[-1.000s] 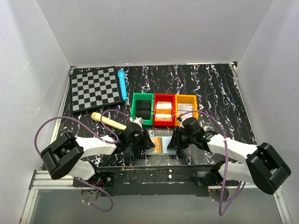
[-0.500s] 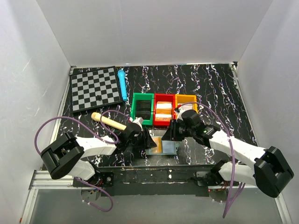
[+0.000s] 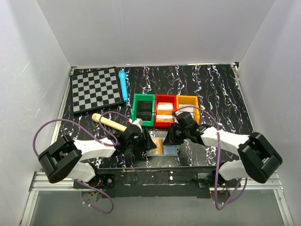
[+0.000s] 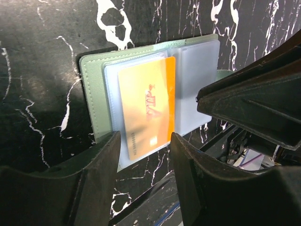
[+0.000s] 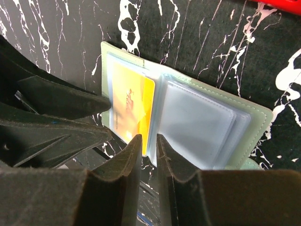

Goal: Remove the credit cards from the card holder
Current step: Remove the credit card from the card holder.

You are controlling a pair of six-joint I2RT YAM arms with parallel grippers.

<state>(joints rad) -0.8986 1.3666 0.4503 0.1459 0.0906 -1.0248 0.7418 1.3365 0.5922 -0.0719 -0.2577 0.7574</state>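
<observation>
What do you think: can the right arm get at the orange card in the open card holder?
Probably yes. The card holder lies open, part of the orange card is bare of its sleeve, and the right fingers stand right at that bare edge. The left fingers do not cover it.

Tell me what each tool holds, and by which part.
The left tool is open, gripping nothing. The right tool is almost shut at an edge of the orange card in the card holder; grip unclear.
</observation>
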